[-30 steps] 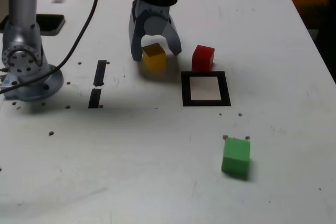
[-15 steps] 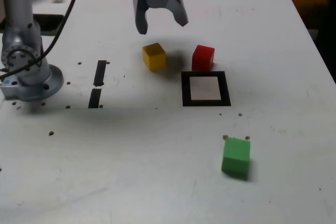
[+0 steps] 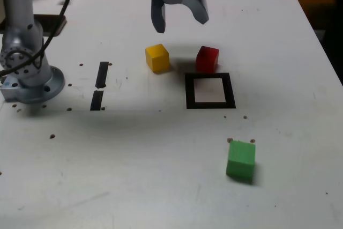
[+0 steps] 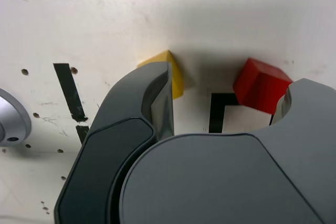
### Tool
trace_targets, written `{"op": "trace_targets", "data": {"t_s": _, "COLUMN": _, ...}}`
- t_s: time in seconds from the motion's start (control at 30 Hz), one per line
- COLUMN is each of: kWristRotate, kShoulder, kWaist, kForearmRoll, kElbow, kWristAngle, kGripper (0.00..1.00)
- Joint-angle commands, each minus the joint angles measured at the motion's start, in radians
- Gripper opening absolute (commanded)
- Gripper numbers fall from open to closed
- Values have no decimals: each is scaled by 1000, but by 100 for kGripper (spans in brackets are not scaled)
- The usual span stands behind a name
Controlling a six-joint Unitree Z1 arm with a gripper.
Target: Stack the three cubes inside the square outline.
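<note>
Nothing stacked yet. Risked, on any descent from here: clipping the yellow cube (image 3: 157, 57) or red cube (image 3: 207, 59) with a jaw and shoving either off line. Left to right in the exterior view: yellow cube at ten o'clock of the square outline (image 3: 210, 90), gripper (image 3: 180, 21) hung above, jaws apart and empty, red cube touching the border at twelve, green cube (image 3: 240, 159) well apart at five o'clock.
</note>
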Motion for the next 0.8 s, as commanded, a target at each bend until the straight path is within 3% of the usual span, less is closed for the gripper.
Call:
{"op": "trace_targets", "data": {"t_s": 0.0, "kWristRotate": 36, "kShoulder": 11, "kWaist": -2, "kForearmRoll": -21, "kElbow": -3, "kWristAngle": -29, "kGripper": 81}}
{"op": "trace_targets", "data": {"t_s": 0.17, "kWristRotate": 147, "kShoulder": 60, "kWaist": -6, "kForearmRoll": -73, "kElbow": -22, "kWristAngle": -105, "kGripper": 81}}
{"op": "trace_targets", "data": {"t_s": 0.77, "kWristRotate": 244, "kShoulder": 235, "kWaist": -11, "kForearmRoll": -57, "kElbow": -115, "kWristAngle": -111, "kGripper": 81}}
